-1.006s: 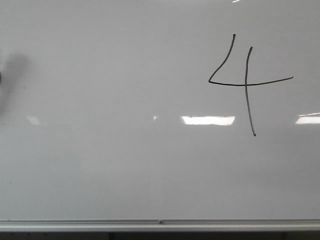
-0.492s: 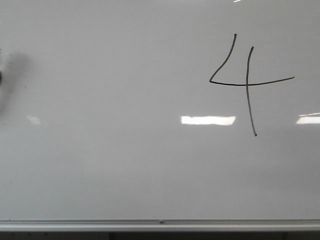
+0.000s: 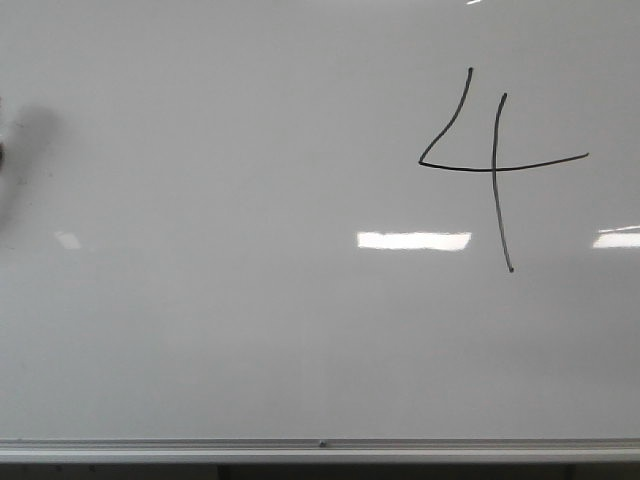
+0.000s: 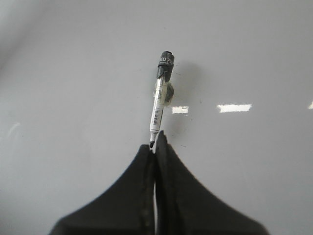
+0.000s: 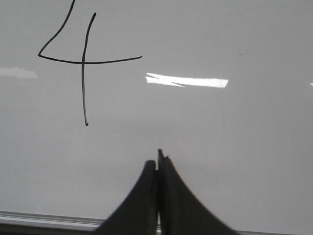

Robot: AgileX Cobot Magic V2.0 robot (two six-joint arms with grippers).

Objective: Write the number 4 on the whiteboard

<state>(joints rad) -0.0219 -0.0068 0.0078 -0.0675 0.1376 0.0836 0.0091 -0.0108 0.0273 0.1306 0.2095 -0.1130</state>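
The number 4 point(image 3: 495, 168) is drawn in thin black line at the upper right of the whiteboard point(image 3: 250, 330). It also shows in the right wrist view point(image 5: 83, 62). Neither gripper is in the front view. My right gripper point(image 5: 157, 160) is shut, off the board, below and to the right of the figure. Nothing sticks out between its fingertips. My left gripper point(image 4: 155, 143) is shut. Just past its fingertips a white marker point(image 4: 159, 105) with a black end lies against the board, nib towards the fingers.
The silver frame rail point(image 3: 320, 447) runs along the board's lower edge and shows in the right wrist view point(image 5: 49, 218). A dark blurred shadow point(image 3: 25, 130) sits at the board's far left. Bright light reflections point(image 3: 415, 240) lie across the board's middle.
The figure sits a hair further right in the front view than a second ago. Nothing else has visibly changed.
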